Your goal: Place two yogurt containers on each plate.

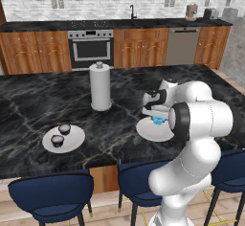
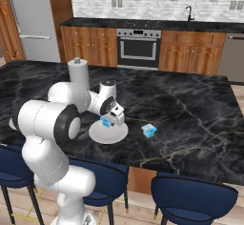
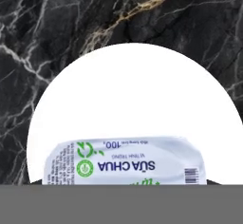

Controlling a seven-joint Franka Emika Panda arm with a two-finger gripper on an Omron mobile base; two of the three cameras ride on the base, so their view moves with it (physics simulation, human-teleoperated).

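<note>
Status: the far plate (image 1: 63,141) carries two dark cups (image 1: 64,129) and needs nothing further. The near plate (image 2: 108,133) is the one in work.

The gripper (image 2: 106,120) hangs directly over the near plate with a blue-and-white cup (image 3: 126,161) between the fingers. In the hand view the cup's printed lid sits at the bottom edge, with the white plate surface spread behind it. The fingers are clamped on this cup. Whether the cup base touches the plate or hangs just above it cannot be told from these views.

A second blue cup (image 2: 149,130) stands on the desk (image 2: 190,109), beside the near plate on the side away from the arm, apart from the plate rim.

A paper-towel roll (image 1: 100,86) stands upright between the two plates, further back on the desk, clear of both.

Progress, as judged: one plate complete; the third cup is at its placement point but not yet released; the fourth cup is untouched on the desk. Remaining steps: release the held cup on the near plate, then fetch the loose cup and set it alongside.
</note>
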